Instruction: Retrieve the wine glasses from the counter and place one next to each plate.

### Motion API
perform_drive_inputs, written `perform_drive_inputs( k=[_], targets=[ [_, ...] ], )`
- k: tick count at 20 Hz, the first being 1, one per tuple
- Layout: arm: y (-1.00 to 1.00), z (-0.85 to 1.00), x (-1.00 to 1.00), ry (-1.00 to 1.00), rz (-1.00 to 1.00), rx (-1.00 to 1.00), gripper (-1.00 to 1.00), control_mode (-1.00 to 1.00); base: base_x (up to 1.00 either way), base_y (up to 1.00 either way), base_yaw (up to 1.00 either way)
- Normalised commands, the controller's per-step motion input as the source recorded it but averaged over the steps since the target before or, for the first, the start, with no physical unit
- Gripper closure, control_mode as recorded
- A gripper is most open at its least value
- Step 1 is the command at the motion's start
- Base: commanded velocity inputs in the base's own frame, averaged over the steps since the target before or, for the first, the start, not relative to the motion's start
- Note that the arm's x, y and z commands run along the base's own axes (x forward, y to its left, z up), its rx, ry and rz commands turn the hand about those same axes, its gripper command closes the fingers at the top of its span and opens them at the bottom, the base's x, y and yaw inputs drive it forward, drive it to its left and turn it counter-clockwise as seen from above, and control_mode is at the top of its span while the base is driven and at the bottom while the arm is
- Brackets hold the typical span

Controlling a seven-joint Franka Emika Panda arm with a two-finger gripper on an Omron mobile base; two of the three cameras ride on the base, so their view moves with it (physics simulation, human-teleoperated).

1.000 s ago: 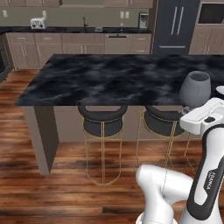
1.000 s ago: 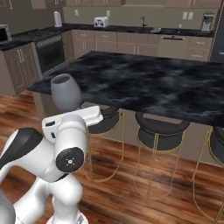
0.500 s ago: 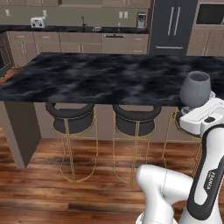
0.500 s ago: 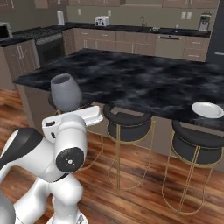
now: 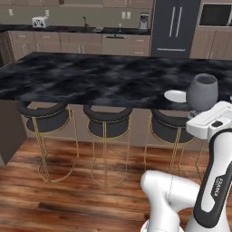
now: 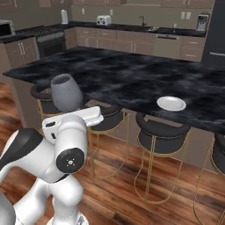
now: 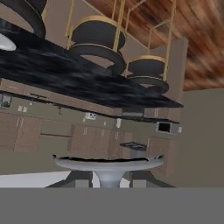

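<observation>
A clear greyish wine glass [image 5: 202,92] stands upright above my hand, its bowl [image 6: 66,92] rising over the white wrist. My gripper [image 7: 107,181] is shut on the glass's stem, just above its round foot [image 7: 107,163]. A white plate [image 5: 176,95] lies near the front edge of the black marble island [image 5: 90,77], a little left of the glass. From the other side that plate [image 6: 171,103] sits well to the right of the glass. The hand view is rolled upside down, with a sliver of the plate [image 7: 4,42] at its left edge.
Several black stools with gold legs [image 5: 107,124] stand under the island's front edge [image 6: 158,127]. A back counter [image 5: 68,28] carries a toaster [image 5: 40,21], and a dark fridge [image 5: 174,27] stands to its right. Wooden floor lies between me and the stools.
The base has driven to the right along the island, so the whole scene slid left. The plate has come closer to the held glass. The glass stays in my grip.
</observation>
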Motion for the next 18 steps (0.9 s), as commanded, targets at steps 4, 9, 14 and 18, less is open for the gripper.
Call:
perform_drive_inputs(
  k=[4,9,14,18],
  targets=[
    [0.00,0.00,0.00,0.00,0.00,0.00,1.00,1.00,-0.26,-1.00,0.18],
    [0.00,0.00,0.00,0.00,0.00,0.00,1.00,1.00,-0.25,-1.00,0.18],
    [0.00,0.00,0.00,0.00,0.00,0.00,1.00,1.00,-0.21,-1.00,0.18],
    [0.00,0.00,0.00,0.00,0.00,0.00,1.00,1.00,-0.12,-1.00,0.17]
  ],
)
